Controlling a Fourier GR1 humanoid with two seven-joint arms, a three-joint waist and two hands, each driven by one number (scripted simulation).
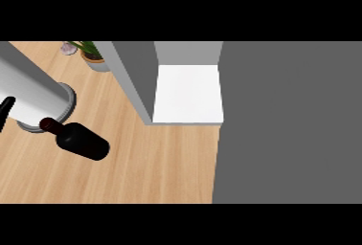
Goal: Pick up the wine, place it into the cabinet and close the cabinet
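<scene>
Your only view looks steeply down from the head, close over the light wooden counter top [155,177]

Potted plant [90,51] — green leaves (pale pot) — on wooden counter [155,162].

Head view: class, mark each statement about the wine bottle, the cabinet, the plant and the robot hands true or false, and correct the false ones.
1. The wine bottle is outside the cabinet, over the wooden counter. True.
2. The cabinet is closed. False: it stands open, and its white shelf shows.
3. A potted plant stands to the left of the cabinet. True.
4. The wine bottle is clear green glass. False: it is dark, almost black, with a reddish-brown neck.
5. Both robot hands are in view. False: only part of one robot hand shows, at the left edge.
</scene>
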